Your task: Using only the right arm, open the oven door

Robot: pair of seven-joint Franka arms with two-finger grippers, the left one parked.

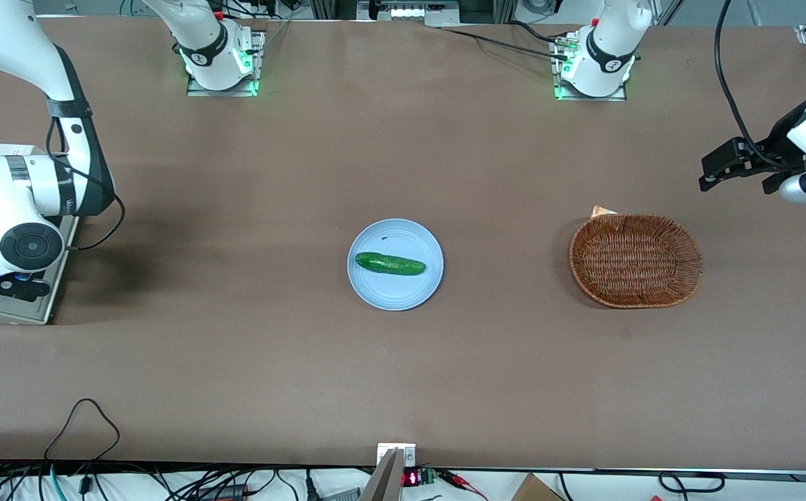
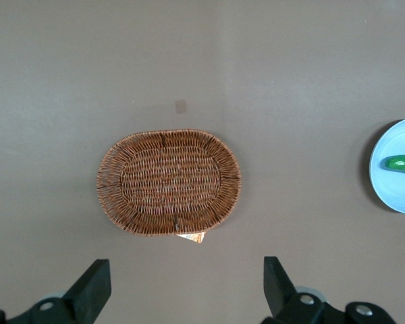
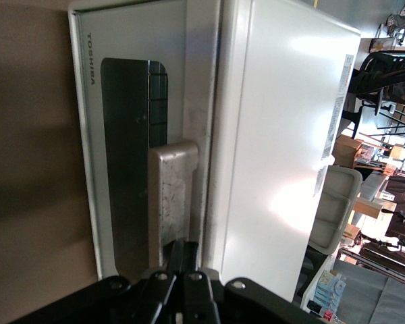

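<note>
The white toaster oven (image 3: 277, 155) stands at the working arm's end of the table, largely covered by the right arm (image 1: 27, 202) in the front view. Its oven door (image 3: 88, 169) lies flat against the oven body, with a dark glass window (image 3: 125, 155) and a silver bar handle (image 3: 172, 196). My gripper (image 3: 184, 255) is shut with nothing between its fingers, and the tips rest at the handle's edge nearest the oven body. Whether they touch the handle cannot be told. In the front view only a black part of the gripper (image 1: 5, 287) shows, above the oven's front.
A light blue plate (image 1: 375, 292) holding a green cucumber (image 1: 390, 264) sits mid-table. A brown wicker basket (image 1: 636, 259) lies toward the parked arm's end, and it shows in the left wrist view as the basket (image 2: 169, 182). Cables hang along the table edge nearest the front camera.
</note>
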